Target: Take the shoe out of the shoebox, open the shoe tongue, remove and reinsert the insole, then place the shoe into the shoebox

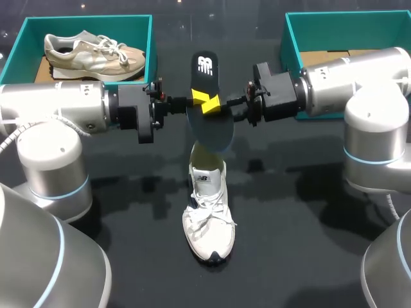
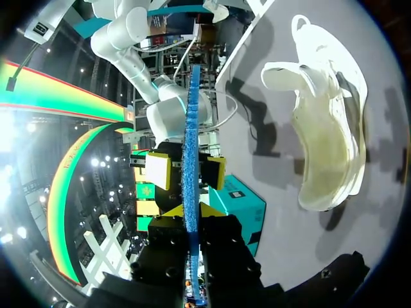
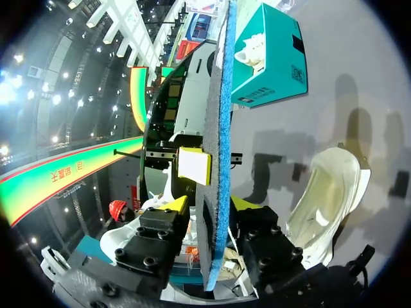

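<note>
A dark insole (image 1: 205,69) with a white logo hangs upright above the white shoe (image 1: 207,215), which lies on the black table with its toe towards the front edge. My left gripper (image 1: 196,97) comes in from the left and is shut on the insole's middle. In the left wrist view the insole (image 2: 191,128) shows edge-on between that gripper's (image 2: 191,212) yellow tips. My right gripper (image 1: 214,105) faces it from the right. Its own view shows the right gripper (image 3: 212,204) with a finger on each side of the insole (image 3: 221,96) and a small gap left, so it is open.
A teal shoebox (image 1: 90,19) at the back left holds a beige shoe (image 1: 93,52). A second teal shoebox (image 1: 321,19) stands at the back right, behind my right arm. The white shoe (image 3: 324,192) lies directly below both grippers.
</note>
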You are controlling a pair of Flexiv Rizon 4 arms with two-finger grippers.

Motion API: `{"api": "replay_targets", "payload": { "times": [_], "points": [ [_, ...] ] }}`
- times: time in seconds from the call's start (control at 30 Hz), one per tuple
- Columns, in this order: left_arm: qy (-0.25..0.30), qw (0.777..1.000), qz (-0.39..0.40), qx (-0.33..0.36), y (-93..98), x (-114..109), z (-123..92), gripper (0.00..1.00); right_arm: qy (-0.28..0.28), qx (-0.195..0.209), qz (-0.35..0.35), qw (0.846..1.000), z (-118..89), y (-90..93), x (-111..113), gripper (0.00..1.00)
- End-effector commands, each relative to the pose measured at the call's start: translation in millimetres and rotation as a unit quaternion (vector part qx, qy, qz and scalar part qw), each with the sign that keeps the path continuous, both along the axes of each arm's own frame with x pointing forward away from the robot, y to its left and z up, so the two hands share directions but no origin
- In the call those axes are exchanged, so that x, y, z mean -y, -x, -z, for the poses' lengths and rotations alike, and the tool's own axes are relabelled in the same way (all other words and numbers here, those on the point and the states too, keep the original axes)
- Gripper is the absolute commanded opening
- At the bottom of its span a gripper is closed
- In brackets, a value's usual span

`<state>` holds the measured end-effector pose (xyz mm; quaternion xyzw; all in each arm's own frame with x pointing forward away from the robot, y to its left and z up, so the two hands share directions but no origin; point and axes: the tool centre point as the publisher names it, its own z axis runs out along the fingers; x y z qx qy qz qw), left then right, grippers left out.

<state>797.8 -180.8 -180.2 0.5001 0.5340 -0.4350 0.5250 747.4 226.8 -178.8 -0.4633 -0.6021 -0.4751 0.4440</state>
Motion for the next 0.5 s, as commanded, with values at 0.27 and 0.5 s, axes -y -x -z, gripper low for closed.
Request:
{"api": "replay_targets", "payload": {
  "times": [0.27, 0.5],
  "points": [
    [0.005, 1.0, 0.006, 0.004, -0.1, -1, 1, 0.0, -0.002, 0.0, 0.005, 1.0, 2, -3.3, -1, 0.0],
    [0.001, 1.0, -0.002, -0.013, 8.8, -9, -6, 1.0, -0.001, 0.007, 0.011, 1.0, 3, -4.5, 2, 0.0]
  ]
}}
